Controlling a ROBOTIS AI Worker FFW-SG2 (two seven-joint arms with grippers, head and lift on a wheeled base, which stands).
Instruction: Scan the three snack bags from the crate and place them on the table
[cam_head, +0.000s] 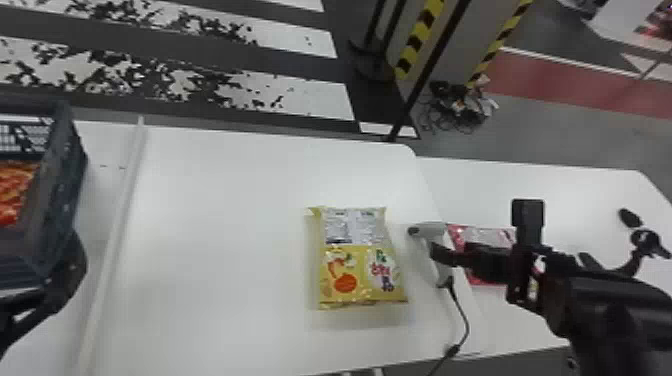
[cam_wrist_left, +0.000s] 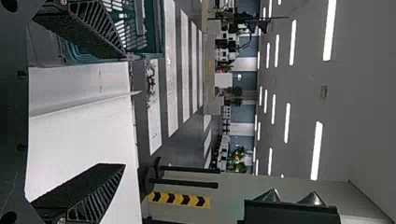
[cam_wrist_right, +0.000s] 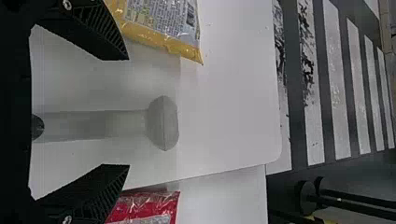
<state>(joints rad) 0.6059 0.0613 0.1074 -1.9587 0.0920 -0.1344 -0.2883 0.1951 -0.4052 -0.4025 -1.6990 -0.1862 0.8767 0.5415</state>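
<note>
Right gripper (cam_head: 441, 253) was over the scanner (cam_head: 438, 231) near the right end of the main worktop (cam_head: 225, 225). Fingers apart: the right wrist view had the scanner's handle between them, with a gap on each side, so no clamp. The scanner's cable (cam_head: 465, 320) ran from the handle end toward the robot. Left gripper (cam_head: 70, 265) was at the head view's left edge, by the near corner of the crate (cam_head: 62, 165). In the left wrist view the left gripper (cam_wrist_left: 124, 112) had its fingers spread wide, nothing between them. Yellow snack bag (cam_head: 360, 260) lay flat on the main worktop, left of the scanner and near it, apart from both grippers; its upper part had a pale panel of small print. Red snack bag (cam_head: 462, 240) lay on the second worktop (cam_head: 540, 187), on the scanner's other side, close to the main worktop's edge and partly hidden behind the right gripper in the head view. Orange-red item (cam_head: 15, 190) was inside the dark crate, cut off by the view's edge; couldn't tell its full shape. A raised white strip (cam_head: 120, 210) ran across between crate and yellow bag. Past the worktops: dark floor with worn white stripes, and yellow-black striped tape (cam_head: 420, 37) by a pale column.
</note>
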